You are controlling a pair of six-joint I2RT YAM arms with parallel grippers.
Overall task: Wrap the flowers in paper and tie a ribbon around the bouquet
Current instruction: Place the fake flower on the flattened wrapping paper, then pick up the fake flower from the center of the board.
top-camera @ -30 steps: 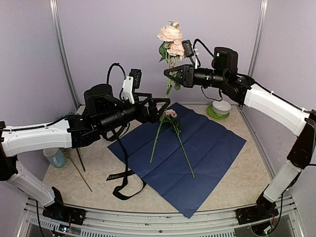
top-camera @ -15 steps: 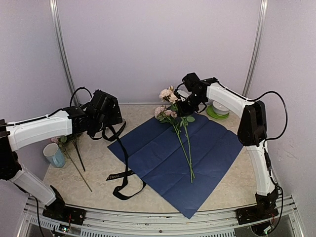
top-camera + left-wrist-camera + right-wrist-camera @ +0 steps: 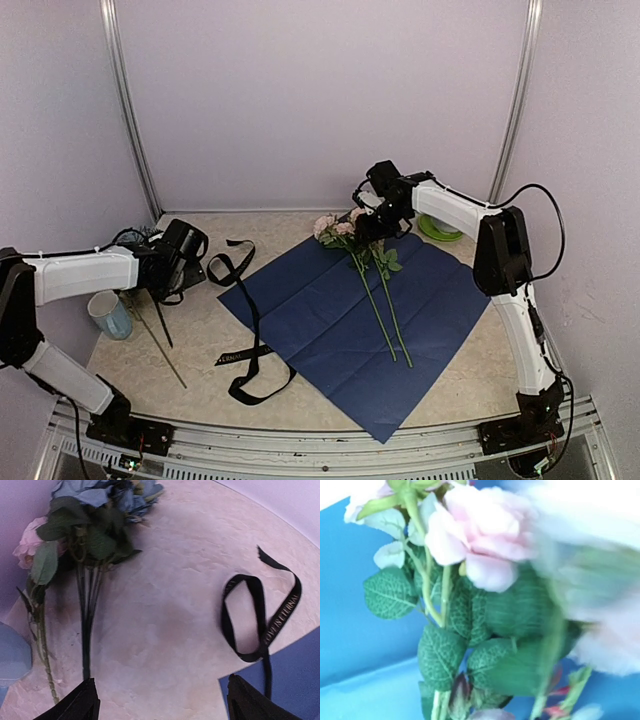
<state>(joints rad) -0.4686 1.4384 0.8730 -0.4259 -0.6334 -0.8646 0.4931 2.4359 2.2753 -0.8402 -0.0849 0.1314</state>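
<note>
Top view first. The paper (image 3: 420,320) lies flat on the desk (image 3: 500,370), navy side up, filling the middle of the frame. Two roses (image 3: 326,225) lie across it, blooms at the sheet's far edge, upper centre, with the stems running down toward the middle. The right claw (image 3: 376,222) is down right at those blooms. From up here I cannot tell whether it is parted or pinching. At the left of the frame, the left claw (image 3: 168,284) hangs low beside the hydrangea bunch (image 3: 138,240), which lies off the paper next to a cup (image 3: 108,315). The ribbon (image 3: 250,345) snakes along the paper's left edge, loose and unheld.

On to the left wrist view. The two fingertips (image 3: 75,706) sit in the lower corners, spread wide, with bare desk between them and nothing gripped. The hydrangea bunch is at upper left, a blue-grey head with one pink rose, its thin stems running down toward the left fingertip. A ribbon loop is at the right, and a navy corner of paper at lower right.

The right wrist view is badly blurred. A pink rose and green leaves fill it, with blue paper behind. This claw's own fingers don't show, so there is no verdict on its grip here either.

My read is that the flowers are being laid out and wrapping hasn't begun. The next move looks like the left claw's: settle over those thin stems, pinch them cleanly off the flat desk, and carry the bunch across to lie alongside the roses.
</note>
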